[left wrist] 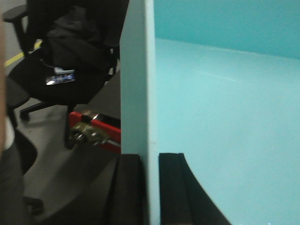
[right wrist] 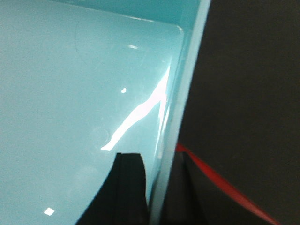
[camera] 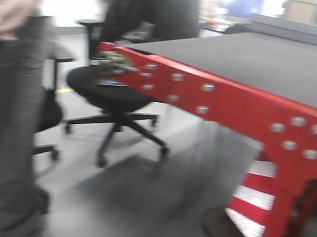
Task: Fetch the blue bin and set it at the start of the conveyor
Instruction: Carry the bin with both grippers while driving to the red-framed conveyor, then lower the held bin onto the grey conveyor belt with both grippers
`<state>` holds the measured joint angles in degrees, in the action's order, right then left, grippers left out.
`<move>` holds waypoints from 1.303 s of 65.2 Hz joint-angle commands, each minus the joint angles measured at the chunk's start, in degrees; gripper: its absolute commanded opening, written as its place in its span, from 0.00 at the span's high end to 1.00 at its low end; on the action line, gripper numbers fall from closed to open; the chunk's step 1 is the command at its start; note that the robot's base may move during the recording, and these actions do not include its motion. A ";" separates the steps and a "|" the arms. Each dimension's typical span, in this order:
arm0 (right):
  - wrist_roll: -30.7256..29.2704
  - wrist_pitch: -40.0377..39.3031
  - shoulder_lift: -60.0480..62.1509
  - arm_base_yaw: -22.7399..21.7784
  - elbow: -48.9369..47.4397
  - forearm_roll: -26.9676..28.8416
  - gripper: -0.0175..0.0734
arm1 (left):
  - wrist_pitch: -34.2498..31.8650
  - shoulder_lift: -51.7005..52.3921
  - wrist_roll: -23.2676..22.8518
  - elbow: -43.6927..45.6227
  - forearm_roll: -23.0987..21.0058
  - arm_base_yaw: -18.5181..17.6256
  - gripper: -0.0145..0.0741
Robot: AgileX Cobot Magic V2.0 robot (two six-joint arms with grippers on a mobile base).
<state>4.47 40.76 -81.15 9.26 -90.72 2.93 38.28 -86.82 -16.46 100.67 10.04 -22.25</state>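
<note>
The right part of the front view was filled by the conveyor start (camera: pixel 266 67), its dark grey belt bare behind the red front edge (camera: pixel 234 104). The blue bin (left wrist: pixel 225 117) did not show there. Both wrist views showed it held up between the arms, empty, with belt and a strip of red beyond its right wall and the conveyor's red corner below its left wall. The left gripper (left wrist: pixel 150 161) was clamped across the left wall, one finger inside and one outside. The right gripper (right wrist: pixel 159 161) pinched the right wall the same way.

I judged the fetching done and the carry near its end, with the setting-down not yet begun. The next move called for bringing the bin fully over the belt past the red edge, kept level, lowering it until the base sat flat, then parting both claws together so that it would not tip.

A standing person (camera: pixel 8 98) was close on the left (blurred, only trousers and hands visible). A black office chair (camera: pixel 114 92) stood just beside the conveyor's near corner, with something dark over its back. Neither lay between bin and belt, but both crowded the left side. A red-and-white striped panel (camera: pixel 251 202) sat under the frame. A small metal fitting (left wrist: pixel 86 133) jutted from the red corner and could snag a low bin.
</note>
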 commanded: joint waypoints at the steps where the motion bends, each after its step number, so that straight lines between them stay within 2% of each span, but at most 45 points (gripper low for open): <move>1: -1.33 -2.38 0.15 -0.18 -0.49 -0.74 0.97 | -3.88 0.75 -0.77 0.72 -2.78 -0.33 0.96; 85: -1.33 -2.38 0.15 -0.18 -0.49 -0.74 0.97 | -3.76 0.75 -0.77 0.72 -2.78 -0.22 0.96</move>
<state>4.47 40.76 -81.24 9.26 -90.72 2.93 38.28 -86.82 -16.46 100.67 10.04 -22.25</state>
